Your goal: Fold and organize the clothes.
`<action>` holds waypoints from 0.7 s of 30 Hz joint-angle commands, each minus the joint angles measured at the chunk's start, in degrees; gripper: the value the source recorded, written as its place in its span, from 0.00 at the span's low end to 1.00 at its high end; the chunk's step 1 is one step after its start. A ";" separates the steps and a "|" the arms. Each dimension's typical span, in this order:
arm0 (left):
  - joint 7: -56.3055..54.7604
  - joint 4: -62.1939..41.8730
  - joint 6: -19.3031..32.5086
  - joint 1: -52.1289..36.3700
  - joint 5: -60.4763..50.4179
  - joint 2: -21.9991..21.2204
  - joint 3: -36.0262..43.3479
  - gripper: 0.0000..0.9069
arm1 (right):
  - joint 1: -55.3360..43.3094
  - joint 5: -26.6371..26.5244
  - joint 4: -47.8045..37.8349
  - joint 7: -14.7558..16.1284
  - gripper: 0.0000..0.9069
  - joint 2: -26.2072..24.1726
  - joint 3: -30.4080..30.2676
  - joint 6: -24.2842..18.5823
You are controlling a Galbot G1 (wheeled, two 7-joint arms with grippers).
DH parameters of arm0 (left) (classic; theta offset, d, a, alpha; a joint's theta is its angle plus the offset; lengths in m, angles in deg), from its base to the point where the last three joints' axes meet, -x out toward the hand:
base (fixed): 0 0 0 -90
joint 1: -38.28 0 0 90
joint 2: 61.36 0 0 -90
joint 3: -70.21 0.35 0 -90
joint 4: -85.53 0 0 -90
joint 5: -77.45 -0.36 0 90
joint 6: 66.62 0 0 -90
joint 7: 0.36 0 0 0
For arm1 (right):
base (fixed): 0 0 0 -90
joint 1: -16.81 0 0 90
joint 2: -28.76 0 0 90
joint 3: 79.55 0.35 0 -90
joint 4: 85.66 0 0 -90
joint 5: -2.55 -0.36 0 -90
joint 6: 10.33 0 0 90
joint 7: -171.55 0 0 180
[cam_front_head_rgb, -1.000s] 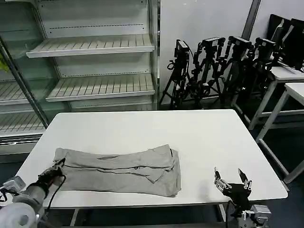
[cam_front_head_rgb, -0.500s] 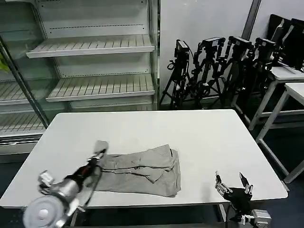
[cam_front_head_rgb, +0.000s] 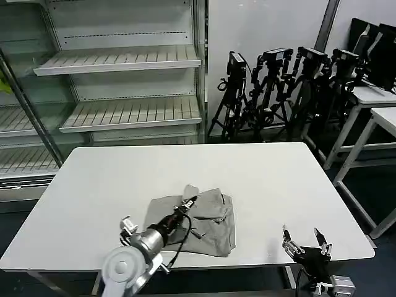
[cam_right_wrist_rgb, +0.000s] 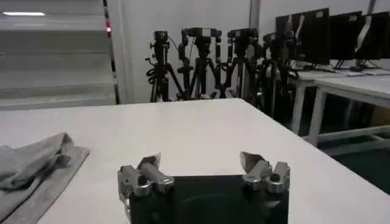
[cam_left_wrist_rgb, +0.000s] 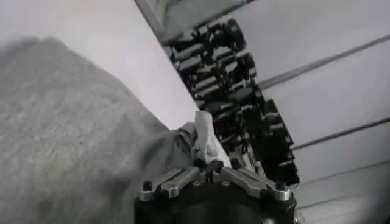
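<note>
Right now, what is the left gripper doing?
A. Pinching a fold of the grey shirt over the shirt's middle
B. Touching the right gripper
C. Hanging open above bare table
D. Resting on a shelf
A: the left gripper is shut on a raised fold of the grey shirt, above the shirt's middle; the right gripper waits open near the table's edge.

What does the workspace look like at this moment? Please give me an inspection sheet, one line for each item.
Surface: white table, bare apart from the cloth.
Job's things: one grey shirt, partly folded, near the front edge.
Clutter: nothing seen.
Grippers: left gripper over the shirt, jaws shut on a fold of it; right gripper at the table's front right edge, jaws open, holding nothing.
Cables: black cable along the left arm.
Surroundings: empty shelves behind left; black tripods behind right; white desks far right.
</note>
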 commanded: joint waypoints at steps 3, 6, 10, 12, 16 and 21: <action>1.06 -0.75 0.28 -2.00 -4.55 -3.19 5.35 1.00 | 0.16 0.14 0.02 -0.07 1.00 0.17 -0.32 0.10; 1.06 2.69 1.39 -1.42 -3.81 -1.98 3.79 1.00 | 0.08 0.17 0.13 -0.09 1.00 0.25 -0.40 0.14; 1.28 5.23 1.13 0.07 -3.31 1.42 0.25 1.00 | 0.00 0.23 0.42 -0.06 1.00 0.24 -0.53 0.18; 1.20 6.41 0.39 1.30 -3.45 3.85 -2.07 1.00 | -0.20 0.14 0.42 0.02 1.00 0.08 -0.56 0.19; 2.31 9.27 -1.12 5.43 -8.03 9.46 -7.48 1.00 | -0.87 0.04 -0.37 0.02 1.00 -0.02 -1.21 0.13; 5.72 10.48 -1.29 11.77 -9.58 18.75 -14.34 1.00 | -1.57 0.12 -1.10 0.11 1.00 -0.62 -2.32 0.06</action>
